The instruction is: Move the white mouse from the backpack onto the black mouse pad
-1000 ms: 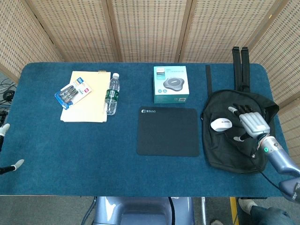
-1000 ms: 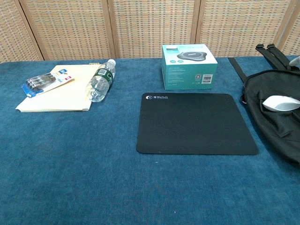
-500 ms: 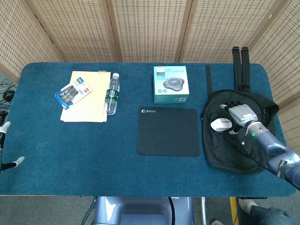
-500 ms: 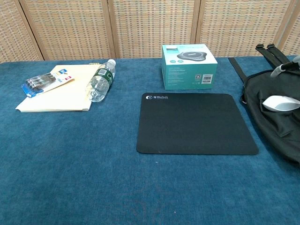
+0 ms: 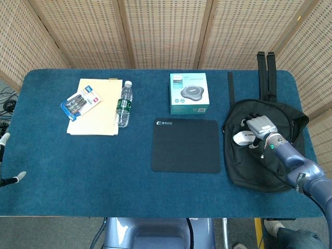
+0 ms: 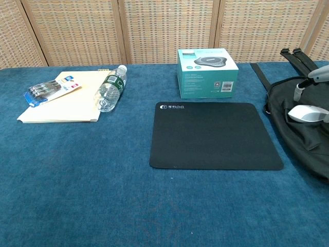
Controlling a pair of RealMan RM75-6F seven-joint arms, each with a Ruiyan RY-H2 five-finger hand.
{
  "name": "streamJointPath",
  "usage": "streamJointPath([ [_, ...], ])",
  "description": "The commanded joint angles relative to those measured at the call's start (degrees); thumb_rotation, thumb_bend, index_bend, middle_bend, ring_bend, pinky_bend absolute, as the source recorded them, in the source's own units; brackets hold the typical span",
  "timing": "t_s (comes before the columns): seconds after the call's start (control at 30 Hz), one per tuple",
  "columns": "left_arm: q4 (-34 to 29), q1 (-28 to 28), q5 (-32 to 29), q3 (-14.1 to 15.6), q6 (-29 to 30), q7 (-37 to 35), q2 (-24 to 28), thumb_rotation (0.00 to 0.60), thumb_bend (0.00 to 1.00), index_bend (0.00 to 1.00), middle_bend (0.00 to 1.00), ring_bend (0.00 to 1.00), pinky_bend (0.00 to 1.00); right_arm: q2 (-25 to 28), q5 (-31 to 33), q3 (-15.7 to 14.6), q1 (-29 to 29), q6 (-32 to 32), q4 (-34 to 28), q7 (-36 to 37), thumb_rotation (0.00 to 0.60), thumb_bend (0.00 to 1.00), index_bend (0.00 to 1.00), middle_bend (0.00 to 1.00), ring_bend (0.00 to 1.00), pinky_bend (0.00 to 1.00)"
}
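Note:
The white mouse (image 5: 240, 138) lies on the black backpack (image 5: 259, 161) at the table's right side, also seen in the chest view as the mouse (image 6: 307, 113) on the backpack (image 6: 298, 134). My right hand (image 5: 258, 128) hovers over the mouse's right end with its fingers spread; one finger (image 6: 297, 91) hangs just behind the mouse. Whether it touches the mouse I cannot tell. The black mouse pad (image 5: 187, 146) lies flat and bare at mid-table, left of the backpack. Only fingertips of my left hand (image 5: 6, 155) show at the far left edge, apart and holding nothing.
A teal box (image 5: 189, 94) stands behind the mouse pad. A water bottle (image 5: 123, 104) lies beside a manila folder (image 5: 93, 111) with a pack of pens (image 5: 80, 102) at the back left. Backpack straps (image 5: 266, 72) reach to the table's far edge.
My right hand has moved left and away from me across the backpack, from beside the mouse to over its right end. The mouse and my left hand have hardly moved.

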Motion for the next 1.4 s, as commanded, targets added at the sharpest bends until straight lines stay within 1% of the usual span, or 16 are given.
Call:
streamJointPath([
  [0.03,0.2,-0.2,-0.4,-0.1,-0.3,0.0,0.0,0.600,0.00,0.00,0.00,0.00,0.00,-1.1,-0.3,-0.8,0.2,-0.1,1.6,1.1,0.600,0.01,0.27,0.24,0.10,0.16],
  [0.17,0.2,-0.3,-0.4,-0.2,-0.2,0.0,0.0,0.600,0.00,0.00,0.00,0.00,0.00,-2.4,-1.1,-1.8,0.2,0.6,3.5,2.4,0.600,0.07,0.33,0.34,0.20,0.22],
  [0.27,0.1,-0.2,-0.2,0.0,0.0,0.2,-0.1,0.600,0.00,0.00,0.00,0.00,0.00,-3.3,-1.6,-2.4,0.0,1.8,4.9,2.9,0.600,0.17,0.43,0.44,0.29,0.27],
  [0.3,0.1,-0.2,-0.1,0.1,0.1,0.2,-0.1,0.600,0.00,0.00,0.00,0.00,0.00,-3.6,-1.8,-2.5,-0.2,2.5,5.4,3.1,0.600,0.21,0.49,0.49,0.33,0.29],
  [0.43,-0.1,-0.2,0.2,0.3,0.3,0.4,-0.1,0.600,0.00,0.00,0.00,0.00,0.00,-3.7,-2.4,-2.8,-1.0,6.3,5.7,3.8,0.600,0.30,0.59,0.58,0.41,0.30],
  [0.53,-0.1,-0.3,0.4,0.5,0.0,0.4,-0.1,0.600,0.00,0.00,0.00,0.00,0.00,-2.9,-2.6,-2.6,-1.5,8.9,4.9,3.3,0.600,0.36,0.60,0.59,0.42,0.31],
  [0.6,-0.1,-0.3,0.5,0.6,-0.2,0.2,-0.1,0.600,0.00,0.00,0.00,0.00,0.00,-1.7,-2.7,-2.1,-1.6,11.4,3.1,2.2,0.600,0.36,0.60,0.59,0.42,0.31],
  [0.73,-0.1,-0.5,1.2,1.0,-0.6,-0.1,0.1,0.600,0.00,0.00,0.00,0.00,0.00,2.0,-3.8,-0.5,-1.2,17.7,-4.7,-3.7,0.600,0.38,0.60,0.59,0.42,0.31],
  [0.87,0.0,-0.6,1.7,1.3,-0.9,-0.2,0.0,0.600,0.00,0.00,0.00,0.00,0.00,4.3,-3.9,1.6,0.3,19.9,-13.0,-10.7,0.600,0.44,0.60,0.59,0.42,0.31],
  [0.97,0.1,-0.7,2.3,1.7,-1.2,0.0,-0.1,0.600,0.00,0.00,0.00,0.00,0.00,4.3,-4.5,2.8,2.0,20.0,-17.2,-16.2,0.600,0.52,0.60,0.59,0.42,0.33],
  [1.0,0.2,-0.8,2.6,1.8,-1.3,0.0,-0.1,0.600,0.00,0.00,0.00,0.00,0.00,4.0,-4.8,3.2,2.7,19.8,-18.4,-18.3,0.600,0.57,0.61,0.59,0.42,0.34],
  [1.1,0.4,-0.7,3.4,2.3,-1.2,-0.1,-0.3,0.600,0.00,0.00,0.00,0.00,0.00,1.6,-8.0,3.7,6.4,19.0,-21.1,-23.9,0.600,0.67,0.62,0.59,0.42,0.35],
  [1.2,0.8,-0.7,3.6,2.5,-1.2,-0.1,-0.5,0.600,0.00,0.00,0.00,0.00,0.00,-0.4,-12.0,2.6,9.1,19.5,-20.8,-25.0,0.600,0.77,0.63,0.59,0.42,0.37],
  [1.3,1.1,-0.8,3.2,2.5,-1.5,0.2,-0.7,0.600,0.00,0.00,0.00,0.00,0.00,-2.3,-17.7,-0.2,11.9,20.8,-17.9,-23.6,0.600,0.84,0.63,0.59,0.42,0.39],
  [1.33,1.2,-0.9,2.8,2.3,-1.8,0.4,-0.8,0.600,0.00,0.00,0.00,0.00,0.00,-3.2,-20.2,-1.7,13.2,21.5,-16.3,-21.6,0.600,0.86,0.64,0.59,0.42,0.39],
  [1.4,1.4,-1.1,2.1,2.2,-2.0,0.7,-1.0,0.600,0.00,0.00,0.00,0.00,0.00,-4.5,-22.5,-3.5,14.6,22.8,-13.8,-18.2,0.600,0.89,0.64,0.59,0.43,0.41],
])
